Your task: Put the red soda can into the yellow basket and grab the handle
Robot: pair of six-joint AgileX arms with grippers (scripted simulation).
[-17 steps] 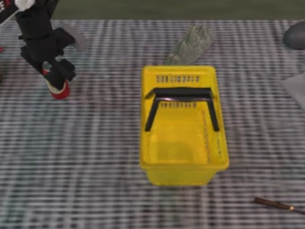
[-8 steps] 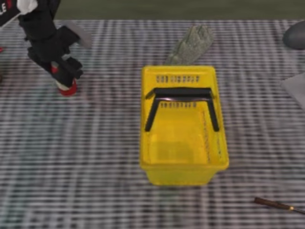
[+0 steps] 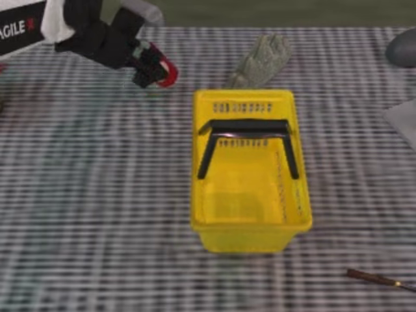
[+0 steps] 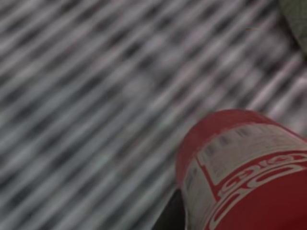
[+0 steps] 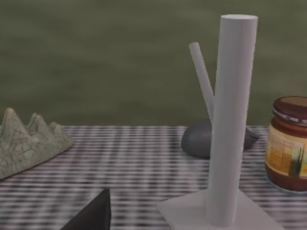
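The red soda can (image 3: 167,73) hangs tilted above the table at the back left, with my left gripper (image 3: 151,67) shut on it. The left wrist view shows the can (image 4: 244,177) at its lower right, red with a pale label, and striped cloth lies below it. The yellow basket (image 3: 250,224) stands in the middle of the table, to the right of the can and nearer the front. Its black handle (image 3: 247,126) lies across its far half. My right gripper is outside the top view; only a dark piece of it (image 5: 93,213) shows in the right wrist view.
A grey-green rocky ornament (image 3: 261,60) lies just behind the basket. At the back right are a dark grey lump (image 3: 403,47), a white stand (image 5: 230,124) with its base (image 3: 403,120), and a brown-lidded jar (image 5: 288,143). A brown stick (image 3: 377,279) lies front right.
My left gripper has lifted the can off the table and carried it right, toward the basket. The can is still tilted, much as before. The basket has not moved.
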